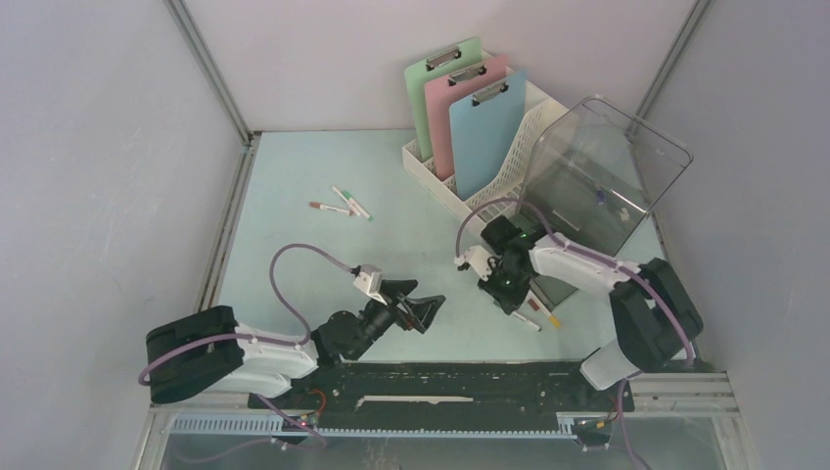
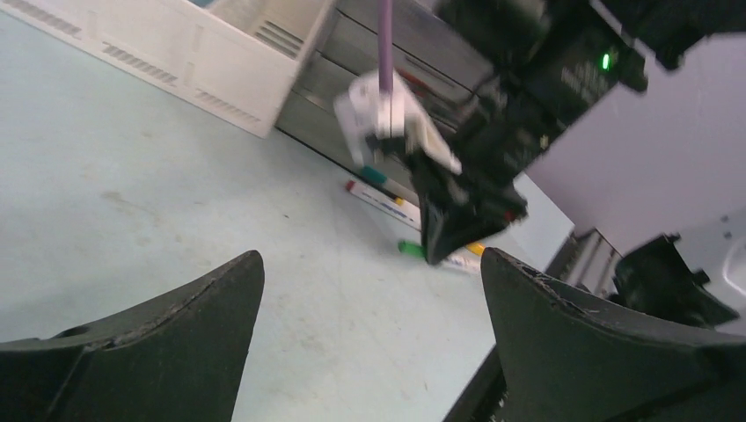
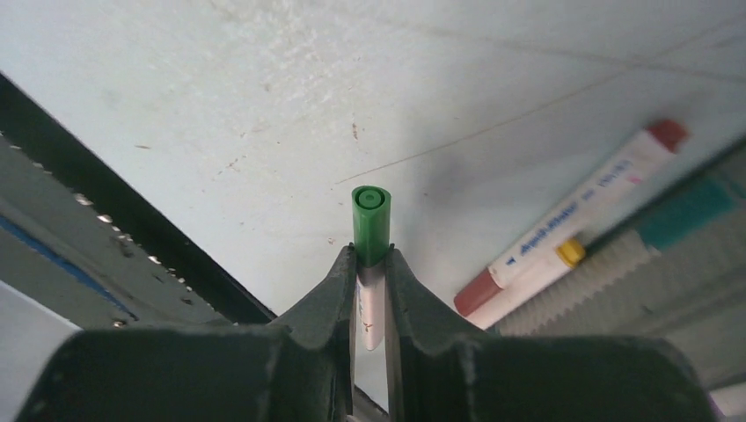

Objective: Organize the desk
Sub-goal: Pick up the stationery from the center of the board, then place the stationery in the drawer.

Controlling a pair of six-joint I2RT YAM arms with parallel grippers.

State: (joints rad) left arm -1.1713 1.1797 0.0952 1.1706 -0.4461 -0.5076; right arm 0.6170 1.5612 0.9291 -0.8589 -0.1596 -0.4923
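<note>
black mounting rail (image 1: 440, 377) runs along the bottom of the top view, nearest the camera, and hides the near edge of the desk (image 1: 294, 176). the desk fills the centre of the frame, flat and pale mint-blue, reaching up to the back wall. a clear bin (image 1: 607, 166) tipped on its side covers the right edge, so the desk's long axis cannot be determined. left gripper (image 1: 426, 311), lower centre: jaws spread wide, holding nothing. right gripper (image 1: 516, 299), right of centre: pointed down at the desk, with its fingertips hidden under the wrist and the white barrel of its load sticking out. three markers (image 1: 341, 204) lie left of centre. a white rack (image 1: 431, 171) at the top holds three clipboards (image 1: 470, 98) upright.

left wrist view: the left gripper's fingers (image 2: 176, 334) occupy the bottom corners, far apart, with nothing between them. the right gripper is blurred at centre, its tips at a green-capped marker (image 2: 411, 249).

right wrist view: finger bases fill the bottom edge. the tips press both sides of the green-capped marker's white barrel. the cap protrudes past the tips toward the top of the frame, long axis in line with the fingers. whether it is clear of the desk cannot be told. a red-capped marker (image 3: 572, 215) lies diagonally at right.
</note>
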